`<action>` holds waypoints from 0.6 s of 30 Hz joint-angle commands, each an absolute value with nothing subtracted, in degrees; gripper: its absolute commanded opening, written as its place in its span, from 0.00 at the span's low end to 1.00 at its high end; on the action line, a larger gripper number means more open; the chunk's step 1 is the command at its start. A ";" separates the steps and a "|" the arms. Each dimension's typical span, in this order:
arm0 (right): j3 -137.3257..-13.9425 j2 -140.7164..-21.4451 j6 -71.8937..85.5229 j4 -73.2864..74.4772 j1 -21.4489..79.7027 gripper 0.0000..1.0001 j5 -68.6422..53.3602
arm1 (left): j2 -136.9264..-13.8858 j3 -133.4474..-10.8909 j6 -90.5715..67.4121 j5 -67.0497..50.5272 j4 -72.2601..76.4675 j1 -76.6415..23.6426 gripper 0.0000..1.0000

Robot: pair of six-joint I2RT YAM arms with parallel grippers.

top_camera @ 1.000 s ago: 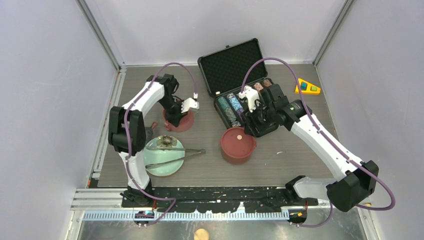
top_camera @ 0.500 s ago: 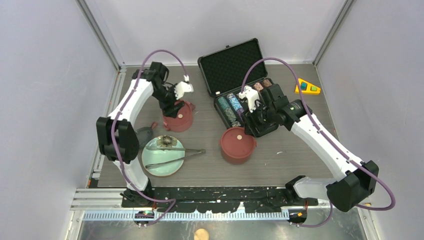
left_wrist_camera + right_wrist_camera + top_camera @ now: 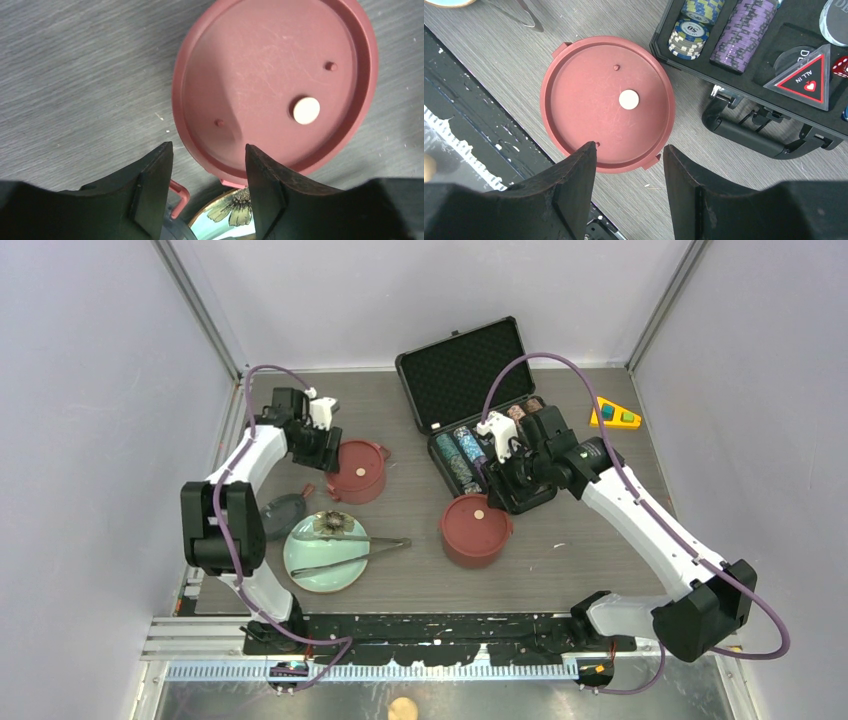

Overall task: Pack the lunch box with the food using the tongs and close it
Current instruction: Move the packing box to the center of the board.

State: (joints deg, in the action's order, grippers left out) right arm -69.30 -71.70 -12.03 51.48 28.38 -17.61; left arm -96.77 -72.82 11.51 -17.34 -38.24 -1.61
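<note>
The lunch box stands as two separate maroon tiers, each with a flat red inner lid on it: the left tier [image 3: 357, 472] [image 3: 272, 85] and the right tier [image 3: 476, 528] [image 3: 606, 102]. Its dark translucent top lid [image 3: 285, 510] lies left of the green plate. The silver tongs [image 3: 350, 552] rest across that plate. No food shows. My left gripper [image 3: 322, 438] [image 3: 207, 150] is open and empty, just left of the left tier. My right gripper [image 3: 508, 485] [image 3: 629, 150] hangs open and empty above the right tier's rim.
A pale green plate [image 3: 318, 570] with a flower print sits near the front left. An open black case [image 3: 470, 370] of poker chip stacks [image 3: 744, 35] stands behind the right tier. A yellow triangular block [image 3: 614, 415] lies at the back right.
The left gripper opened and drew back to the left, away from the left tier. The right arm and both tiers have not moved.
</note>
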 commanded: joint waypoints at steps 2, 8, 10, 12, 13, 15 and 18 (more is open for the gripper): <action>-72.43 -72.05 -11.78 50.28 28.22 0.57 -18.55 | -99.91 -75.15 7.90 -14.39 -33.53 -1.84 0.51; -72.48 -71.96 -11.95 50.53 28.22 0.57 -18.18 | -105.94 -80.86 14.18 -22.76 -39.15 -1.91 0.30; -72.51 -71.90 -11.95 50.71 28.27 0.57 -18.25 | -107.88 -82.86 17.60 -24.42 -40.92 -2.14 0.28; -72.51 -72.08 -11.95 50.71 28.22 0.57 -18.37 | -110.13 -85.69 21.89 -25.52 -44.03 -2.67 0.26; -72.56 -72.19 -11.93 50.71 28.22 0.57 -18.49 | -111.11 -87.14 24.63 -26.13 -45.83 -3.03 0.25; -72.77 -72.52 -11.95 50.84 28.23 0.57 -18.75 | -113.37 -89.83 29.55 -26.46 -49.18 -4.08 0.24; -73.32 -73.38 -11.75 51.02 28.30 0.57 -19.27 | -116.70 -94.92 36.63 -25.76 -55.12 -5.28 0.23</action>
State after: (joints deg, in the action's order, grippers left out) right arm -70.13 -72.69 -12.03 51.59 28.38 -17.93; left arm -112.20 -90.08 23.97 -24.25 -45.56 -3.09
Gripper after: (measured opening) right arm 0.567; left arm 0.239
